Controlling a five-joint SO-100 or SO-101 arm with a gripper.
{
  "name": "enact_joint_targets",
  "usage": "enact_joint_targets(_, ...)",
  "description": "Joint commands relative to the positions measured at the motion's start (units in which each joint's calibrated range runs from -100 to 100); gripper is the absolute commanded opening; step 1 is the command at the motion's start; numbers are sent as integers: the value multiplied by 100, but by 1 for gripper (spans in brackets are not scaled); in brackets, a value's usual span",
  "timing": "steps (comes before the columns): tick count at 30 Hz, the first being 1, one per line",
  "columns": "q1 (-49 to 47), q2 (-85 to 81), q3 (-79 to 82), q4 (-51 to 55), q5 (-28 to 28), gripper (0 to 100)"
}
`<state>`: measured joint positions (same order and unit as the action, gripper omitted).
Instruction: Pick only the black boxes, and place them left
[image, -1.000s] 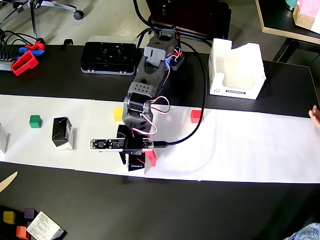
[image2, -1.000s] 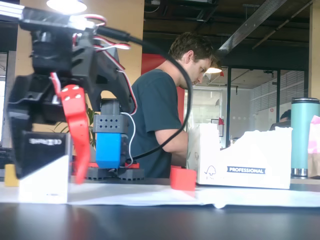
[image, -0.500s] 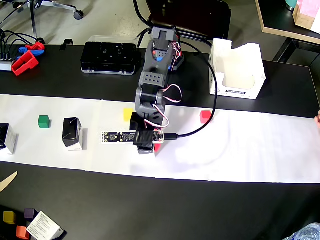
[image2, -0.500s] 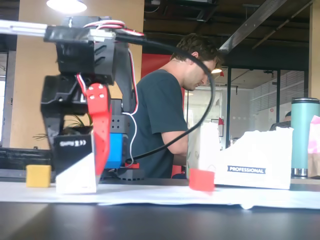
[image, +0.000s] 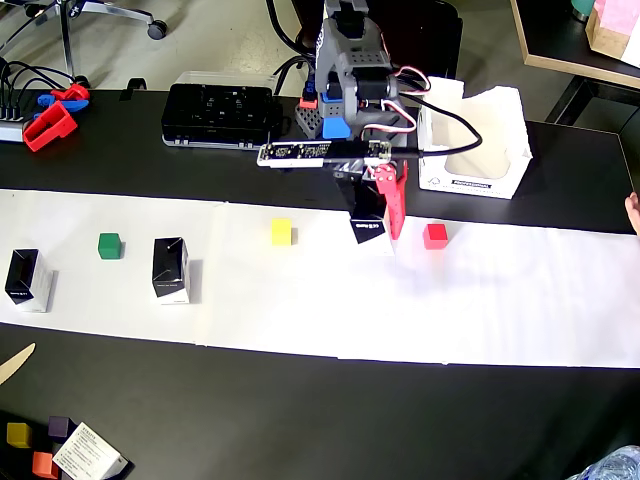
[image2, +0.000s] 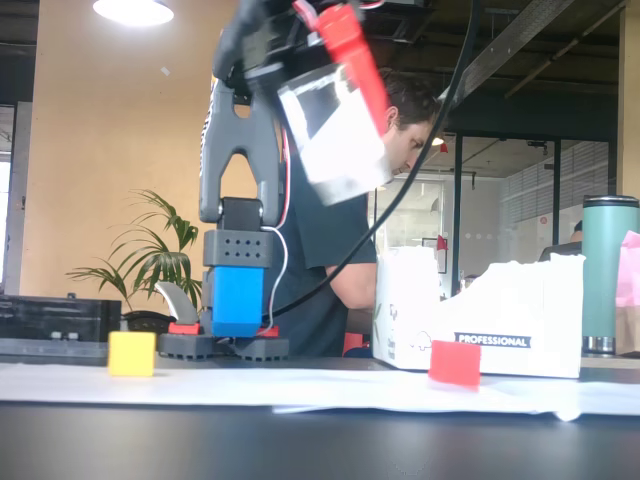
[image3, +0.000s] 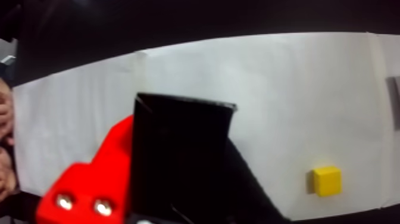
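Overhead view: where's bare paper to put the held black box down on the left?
The gripper holds a black box. Free: between the yellow cube and the standing box, and the paper's front strip. Crowded: far left, around the green cube and the end box.

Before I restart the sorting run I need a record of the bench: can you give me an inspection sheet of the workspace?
Surface: dark table with a white paper strip across it.
Job's things: two glossy black cartons stand on the strip at overhead left; a third black carton is lifted clear of the strip.
Clutter: small green cube, yellow cube, red cube; flat black plastic case with a clear lid; torn white cardboard box.
Grippers: gripper, jaws shut on the third carton.
Cables: black cable loops off the arm.
Surroundings: a person sits behind the arm; potted plant.
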<state>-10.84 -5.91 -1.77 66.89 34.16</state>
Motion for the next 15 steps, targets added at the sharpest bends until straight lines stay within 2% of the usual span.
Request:
enact_joint_targets(1,-696,-1065,-151,-76,-564,10)
enact_joint_targets(6,-1622,-1389,-160,12,-927,9)
enact_joint_targets(15,-3970,-2147,-160,1483,-1390,9)
